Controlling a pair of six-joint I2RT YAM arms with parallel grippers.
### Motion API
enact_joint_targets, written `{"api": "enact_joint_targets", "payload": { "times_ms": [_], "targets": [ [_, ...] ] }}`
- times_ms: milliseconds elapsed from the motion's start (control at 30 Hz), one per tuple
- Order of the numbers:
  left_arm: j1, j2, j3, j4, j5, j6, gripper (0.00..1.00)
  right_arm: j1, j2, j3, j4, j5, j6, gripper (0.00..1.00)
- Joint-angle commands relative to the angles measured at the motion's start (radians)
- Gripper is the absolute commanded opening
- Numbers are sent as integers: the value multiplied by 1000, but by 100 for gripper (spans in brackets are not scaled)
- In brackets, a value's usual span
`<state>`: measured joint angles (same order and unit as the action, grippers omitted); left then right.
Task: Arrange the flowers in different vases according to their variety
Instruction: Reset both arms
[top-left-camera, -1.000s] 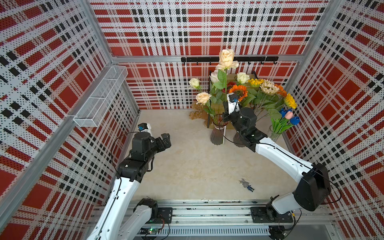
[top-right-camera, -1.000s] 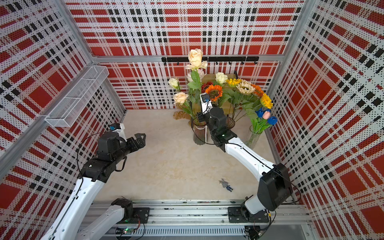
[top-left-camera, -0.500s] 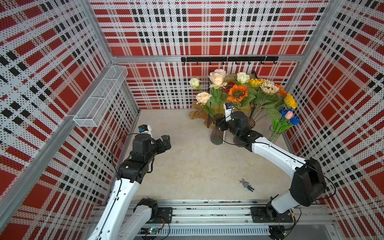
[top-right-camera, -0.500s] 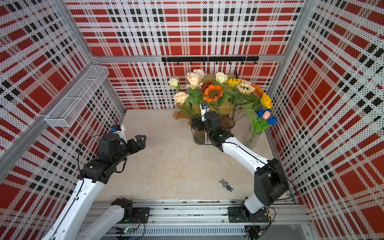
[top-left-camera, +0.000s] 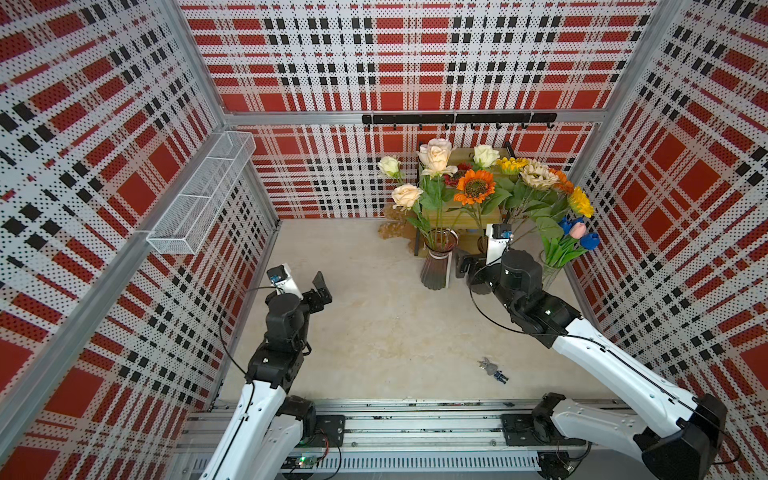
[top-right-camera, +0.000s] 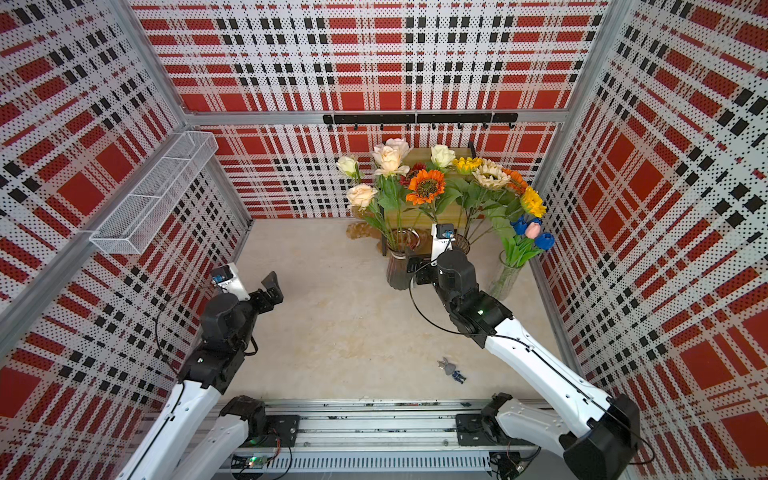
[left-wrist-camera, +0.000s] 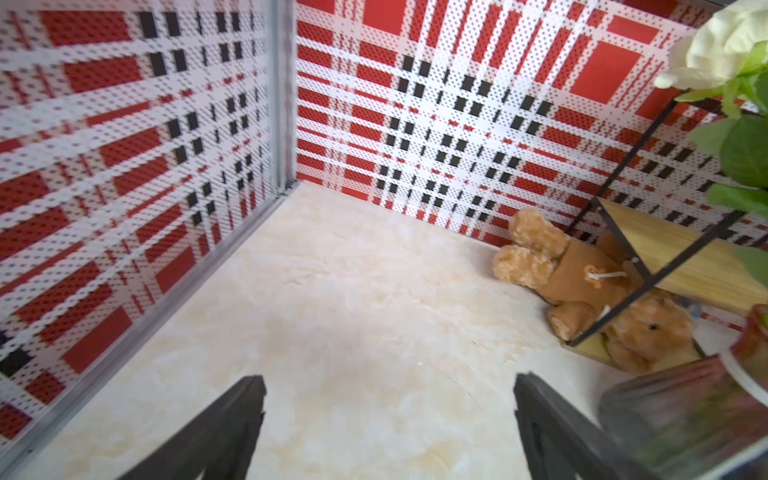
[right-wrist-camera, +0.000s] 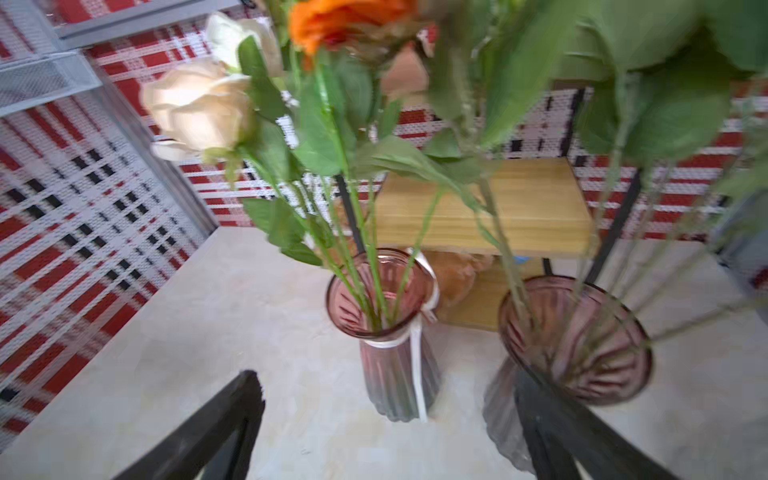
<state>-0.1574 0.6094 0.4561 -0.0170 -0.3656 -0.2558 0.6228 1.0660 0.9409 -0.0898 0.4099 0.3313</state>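
I see the right pincer (right-wrist-camera: 384, 380) spread wide and holding nothing — it hovers at the back of the worktop (top-left-camera: 374, 324), just beside the ribboned vase (top-left-camera: 435, 270), ribbed smoky-pink glass with a white ribbon under its flared rim. The cream and white roses (top-left-camera: 434, 156) stand in that vase, stems leaning a little apart. The second ribbed vase (right-wrist-camera: 582, 345) stands just next to it, mostly hidden behind the right arm in both top views, and the sunflowers (top-left-camera: 538, 174) in yellow, cream and orange fan out above it. In the right wrist view one dark finger (right-wrist-camera: 548, 428) crosses in front of this vase, and I cannot tell whether it touches the glass. The orange sunflower (top-left-camera: 473, 189) sits between the two bunches; its stem probably runs to the second ribbed vase, though leaves hide it. The clear vase (top-left-camera: 550, 274) stands near the right wall with the blue and pink tulips (top-left-camera: 575, 232) in it. Behind the vases are a wooden shelf (right-wrist-camera: 540, 208) and a plush bear (left-wrist-camera: 582, 291) lying at its foot. The left pincer (left-wrist-camera: 388, 378) is wide and empty too — raised over bare worktop near the left wall, well apart from the vases.
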Motion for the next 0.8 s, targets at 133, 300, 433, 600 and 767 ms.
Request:
{"api": "enact_joint_targets", "payload": {
  "times_ms": [133, 300, 433, 600, 767],
  "targets": [
    [19, 21, -491, 943, -186, 96, 99, -117, -55, -337, 369, 293, -113, 100],
    [39, 403, -500, 1231, -217, 129, 99, -245, -59, -470, 548, 262, -143, 100],
    [72, 757, -422, 1524, -159, 188, 99, -368, -50, -535, 632, 160, -135, 100],
    [124, 946, -309, 1494, 30, 199, 99, -456, 2, -641, 835, 33, -213, 100],
    [132, 930, -267, 1391, -1, 167, 99, -514, 223, -697, 1078, 19, -248, 100]
  ]
}}
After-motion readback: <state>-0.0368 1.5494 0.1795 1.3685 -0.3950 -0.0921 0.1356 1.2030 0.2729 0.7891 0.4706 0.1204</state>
